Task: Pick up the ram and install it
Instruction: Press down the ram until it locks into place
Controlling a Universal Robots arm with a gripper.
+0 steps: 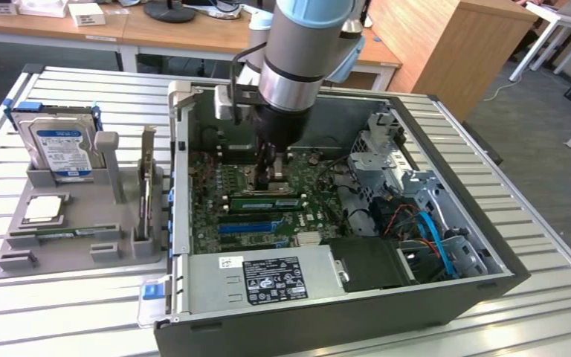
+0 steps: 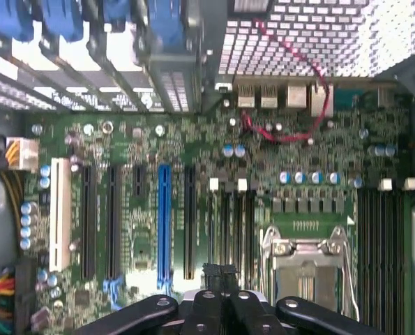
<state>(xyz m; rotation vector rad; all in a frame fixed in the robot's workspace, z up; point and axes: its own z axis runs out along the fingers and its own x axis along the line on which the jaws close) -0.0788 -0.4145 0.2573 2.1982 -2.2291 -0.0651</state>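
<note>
My gripper (image 1: pixel 271 177) hangs low inside the open computer case (image 1: pixel 484 279), over the green motherboard (image 1: pixel 228 182). Its dark fingers (image 2: pixel 211 273) are pressed together and I see nothing between them. In the exterior view a long green stick with a pale label, the ram (image 1: pixel 268 202), stands on edge in a slot just below the fingertips; whether they touch it I cannot tell. In the wrist view the gripper (image 2: pixel 221 273) sits over a row of narrow dark slots (image 2: pixel 229 230) with white clips, beside the metal processor socket (image 2: pixel 308 259).
A grey holder (image 1: pixel 27 256) on the exterior view's left carries a hard drive (image 1: pixel 62 145), a square silver chip (image 1: pixel 45 210) and an upright card (image 1: pixel 146 186). Power supply (image 1: pixel 265 277), drive cage (image 1: pixel 380 152) and blue cables (image 1: pixel 434 238) crowd the case.
</note>
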